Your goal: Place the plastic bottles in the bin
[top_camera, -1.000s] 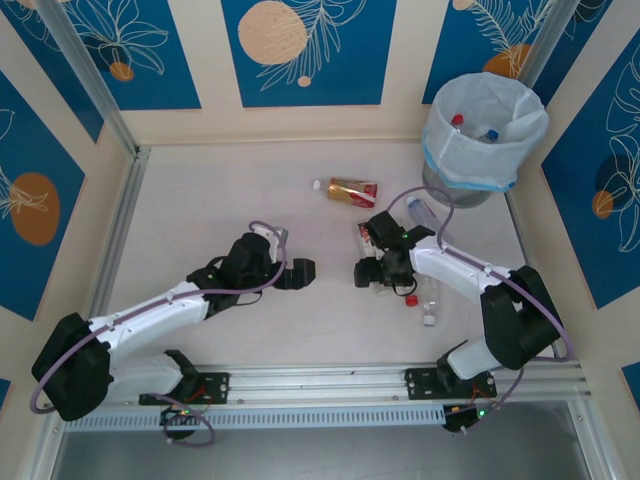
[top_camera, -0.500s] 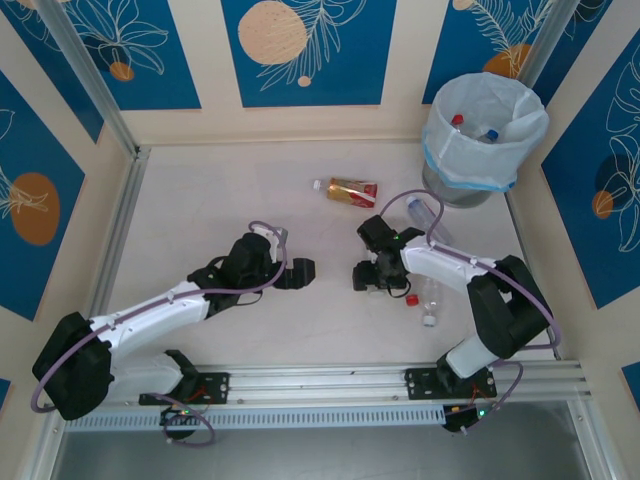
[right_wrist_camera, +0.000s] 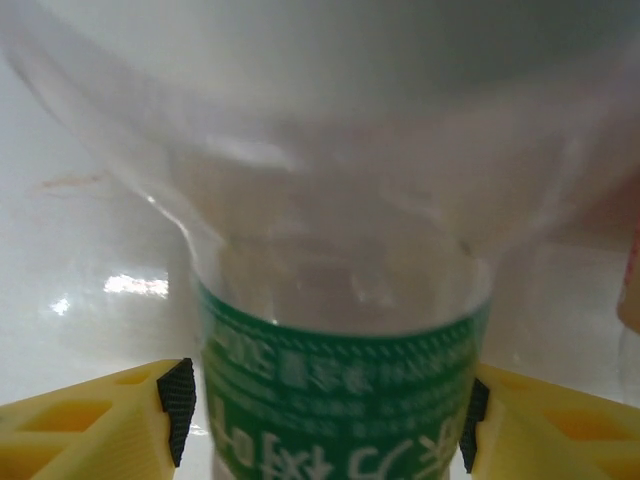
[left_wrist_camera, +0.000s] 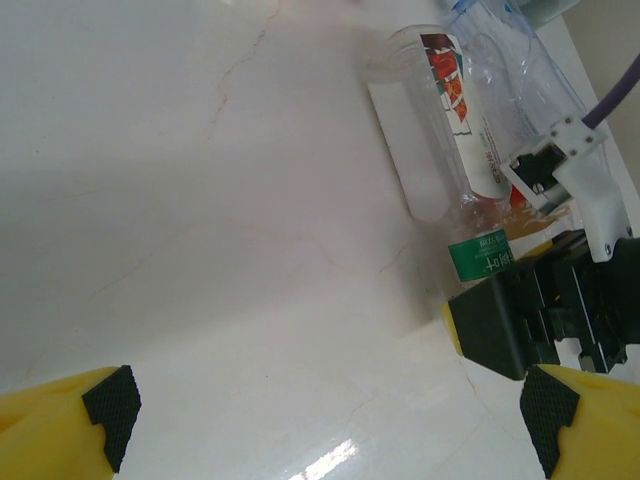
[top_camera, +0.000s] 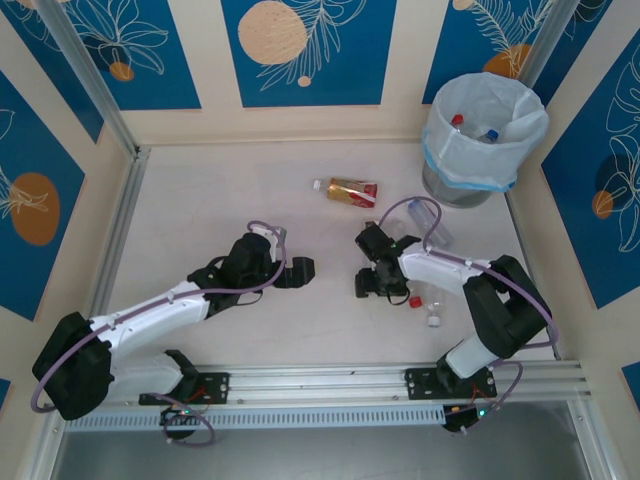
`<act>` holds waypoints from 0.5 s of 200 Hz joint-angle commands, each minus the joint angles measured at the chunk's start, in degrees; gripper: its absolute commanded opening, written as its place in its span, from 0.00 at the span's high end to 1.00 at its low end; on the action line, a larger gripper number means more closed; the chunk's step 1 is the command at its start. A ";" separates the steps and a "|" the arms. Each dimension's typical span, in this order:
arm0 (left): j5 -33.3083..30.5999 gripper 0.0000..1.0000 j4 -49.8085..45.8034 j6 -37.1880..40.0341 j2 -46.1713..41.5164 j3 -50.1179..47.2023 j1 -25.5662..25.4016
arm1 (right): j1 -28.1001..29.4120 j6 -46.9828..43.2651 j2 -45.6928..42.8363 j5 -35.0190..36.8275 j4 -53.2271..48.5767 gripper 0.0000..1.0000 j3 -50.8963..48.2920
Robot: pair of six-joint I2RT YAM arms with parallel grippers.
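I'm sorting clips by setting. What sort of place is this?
Probably a robot test cell, not a home: left arm and right arm bolted to a metal rail, a pale table walled in by blue printed panels, and bottles strewn near a lined bin.

Green-band bottle (right_wrist_camera: pixel 335 400) lies flat; bin (top_camera: pixel 470 165) upright, bagged.

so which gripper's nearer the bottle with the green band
Right. The right gripper straddles the green-band bottle, a finger either side of the band. The left gripper is open, off to its left with a clear gap.
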 commanded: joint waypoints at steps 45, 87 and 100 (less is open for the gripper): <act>-0.87 0.01 1.43 -0.52 0.87 -0.12 0.46 | 1.54 5.46 -4.84 3.90 7.66 0.44 -6.14; -1.62 0.01 1.12 -0.27 0.53 -0.12 0.50 | 1.84 3.01 -9.72 6.35 7.76 0.62 -7.12; -2.06 0.01 1.04 0.19 0.70 0.26 0.49 | 1.84 1.62 -12.08 6.34 7.43 0.64 -7.14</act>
